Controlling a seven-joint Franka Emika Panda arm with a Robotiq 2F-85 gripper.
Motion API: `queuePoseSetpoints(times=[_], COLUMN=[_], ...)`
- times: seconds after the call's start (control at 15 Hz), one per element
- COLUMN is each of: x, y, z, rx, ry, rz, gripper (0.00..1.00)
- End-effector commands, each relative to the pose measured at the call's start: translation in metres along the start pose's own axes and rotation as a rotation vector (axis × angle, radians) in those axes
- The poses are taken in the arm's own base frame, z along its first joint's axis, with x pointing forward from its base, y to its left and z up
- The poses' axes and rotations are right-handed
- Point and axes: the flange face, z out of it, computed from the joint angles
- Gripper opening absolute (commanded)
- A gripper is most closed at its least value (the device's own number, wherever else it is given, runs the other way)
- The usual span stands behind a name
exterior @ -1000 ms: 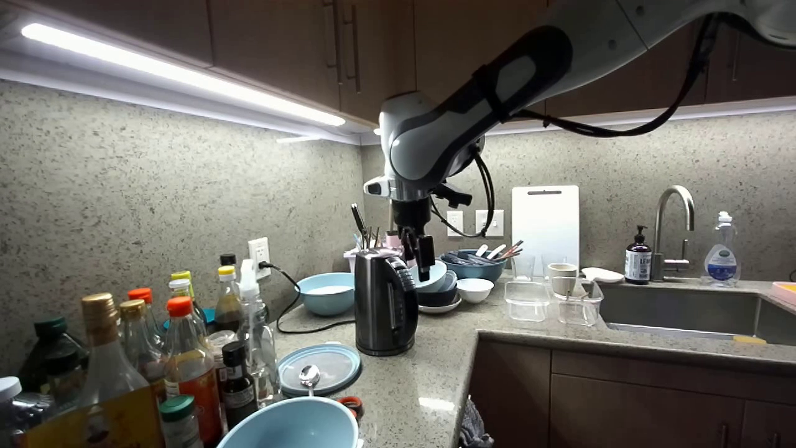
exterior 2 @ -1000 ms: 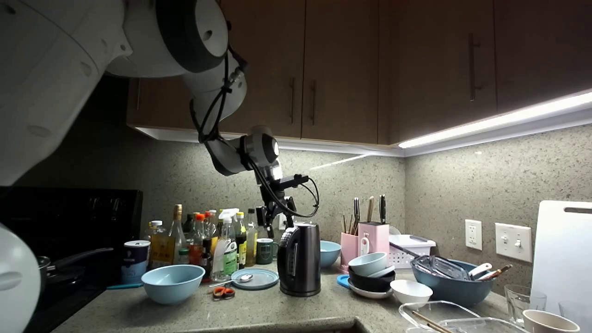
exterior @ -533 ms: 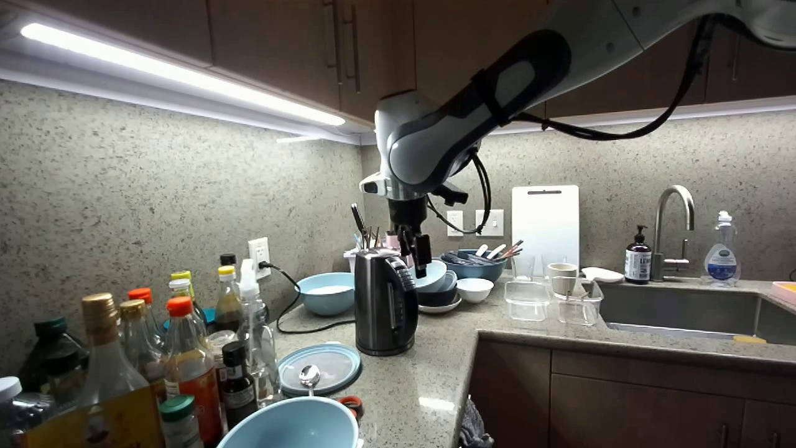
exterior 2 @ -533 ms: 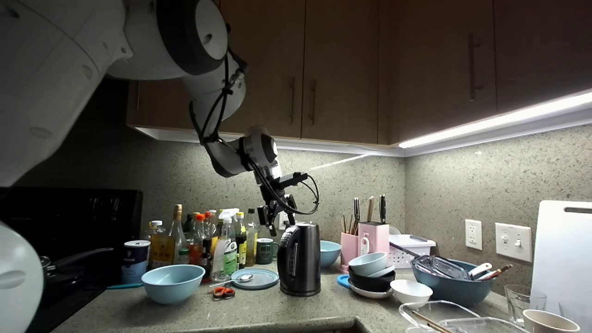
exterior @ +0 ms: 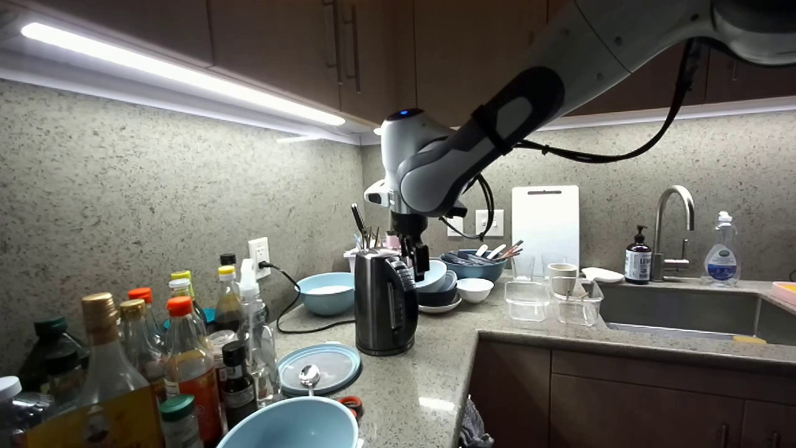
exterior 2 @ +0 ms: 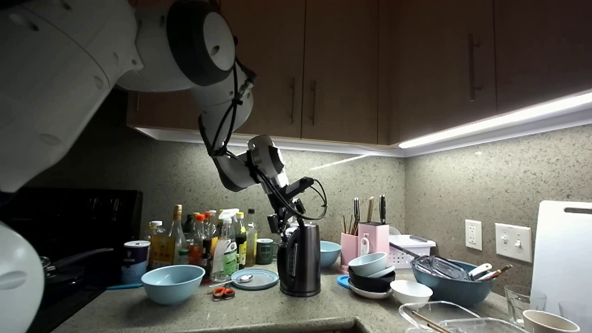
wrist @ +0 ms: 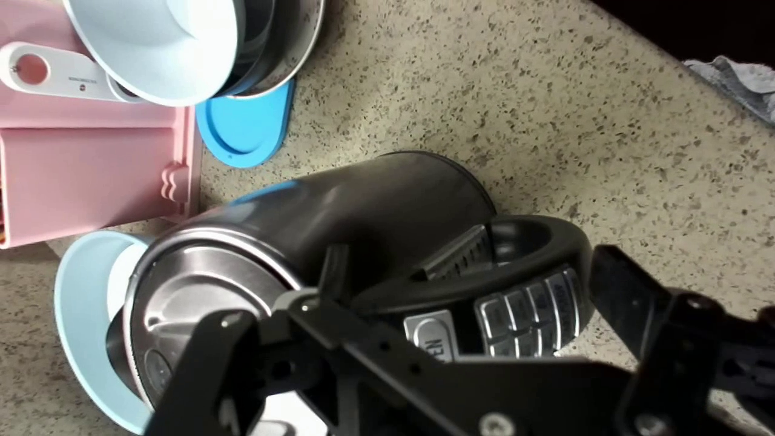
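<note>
More tilted and closer than a moment ago, the claw (wrist: 475, 269) has the kettle (wrist: 363, 212) just beneath it, its empty fingers (wrist: 623, 297) parted with the handle (wrist: 466, 293) seemingly between them, so the approach looks nearly aligned.

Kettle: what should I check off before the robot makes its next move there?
1. Gripper open: ok, its fingers stand apart.
2. Handle between them: ok, lined up so in the wrist view.
3. Low enough for a firm hold: cannot tell, contact is unclear.
4. Kettle upright on the counter: ok.
5. Lid shut: ok, it looks seated.
6. Cord unplugged: not ok, it is plugged into the outlet and runs toward the kettle.
</note>
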Motion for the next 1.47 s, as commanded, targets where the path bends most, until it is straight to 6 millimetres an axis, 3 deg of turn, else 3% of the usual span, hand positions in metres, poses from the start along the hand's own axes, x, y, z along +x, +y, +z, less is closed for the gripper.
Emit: queuePoseSetpoints(times=[0.0, 0.93, 1.4], x=[0.001, 0.017, 0.029], y=[0.0, 0.012, 0.012], z=[-0.001, 0.009, -0.008], rx=[-0.001, -0.059, -0.155], ry=[0.0, 0.004, 0.057], rz=[-0.002, 0.019, 0.079], gripper=[1.0, 1.0, 1.0])
